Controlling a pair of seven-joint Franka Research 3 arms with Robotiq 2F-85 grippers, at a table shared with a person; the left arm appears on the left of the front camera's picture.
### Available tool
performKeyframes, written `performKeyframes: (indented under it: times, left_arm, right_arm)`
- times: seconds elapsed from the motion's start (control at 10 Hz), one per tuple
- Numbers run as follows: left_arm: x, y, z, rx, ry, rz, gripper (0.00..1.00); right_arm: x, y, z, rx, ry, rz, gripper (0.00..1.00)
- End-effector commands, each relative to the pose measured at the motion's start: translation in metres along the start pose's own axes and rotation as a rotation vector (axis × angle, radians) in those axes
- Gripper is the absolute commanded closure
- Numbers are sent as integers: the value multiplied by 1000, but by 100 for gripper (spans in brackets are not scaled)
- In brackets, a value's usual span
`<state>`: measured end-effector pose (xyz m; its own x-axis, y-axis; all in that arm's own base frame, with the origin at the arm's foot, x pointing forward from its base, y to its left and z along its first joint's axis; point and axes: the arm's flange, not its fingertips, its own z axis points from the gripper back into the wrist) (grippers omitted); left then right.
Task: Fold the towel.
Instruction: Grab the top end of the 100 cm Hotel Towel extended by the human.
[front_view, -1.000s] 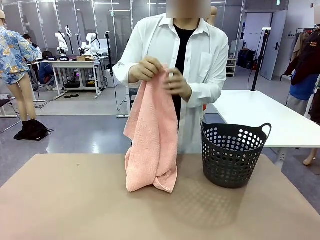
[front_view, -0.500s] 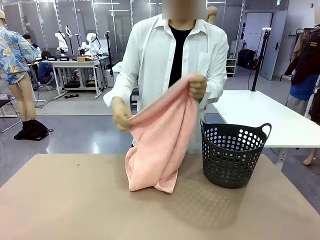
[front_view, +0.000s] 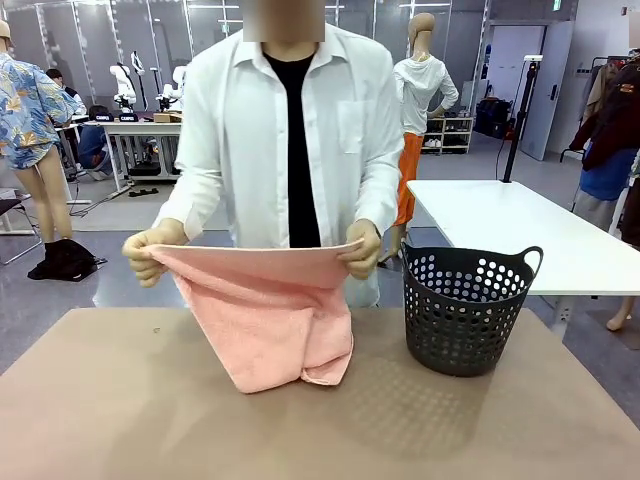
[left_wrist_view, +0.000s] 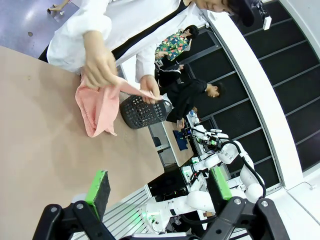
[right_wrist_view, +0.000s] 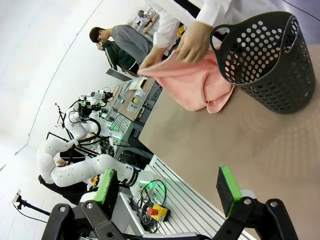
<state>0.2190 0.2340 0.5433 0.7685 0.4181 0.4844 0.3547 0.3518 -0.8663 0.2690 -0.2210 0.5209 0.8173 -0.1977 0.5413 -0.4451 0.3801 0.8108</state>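
Centre of the front view: the towel (front_view: 270, 320) hangs from its top edge, stretched level between the person's picture-left hand (front_view: 148, 255) and picture-right hand (front_view: 362, 250). Its lower end seems to rest on the table (front_view: 120, 420), near the black basket (front_view: 465, 310) at right. The left gripper (left_wrist_view: 160, 187) and right gripper (right_wrist_view: 167, 189) stand spread wide, 2 green pads each, holding nothing.

- Robotics laboratory: to one side of the right gripper (right_wrist_view: 167, 189), a white robot arm (right_wrist_view: 75, 172) stands on a metal frame.
- A yellow emergency-stop box (right_wrist_view: 159, 212) with a red button is seen between that gripper's fingers.
- Far ahead of it, two people (right_wrist_view: 117, 45) sit by a workbench (right_wrist_view: 132, 100) crowded with electronics.
- Beside the left gripper (left_wrist_view: 159, 185), another white arm (left_wrist_view: 192, 201) is mounted over lit green indicators.
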Motion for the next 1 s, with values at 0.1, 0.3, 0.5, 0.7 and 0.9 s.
performKeyframes:
  times: [0.1,0.3,0.5,0.7,0.9]
  left_arm:
    - [3,0,1,-20,-5,-23,0]
    - [3,0,1,-20,-5,-23,0]
    - [3,0,1,-20,-5,-23,0]
    - [3,0,1,-20,-5,-23,0]
    - [3,0,1,-20,-5,-23,0]
  right_arm:
    - [2,0,1,7,-7,21,0]
    - [2,0,1,7,-7,21,0]
    - [2,0,1,7,-7,21,0]
    - [2,0,1,7,-7,21,0]
    - [2,0,1,7,-7,21,0]
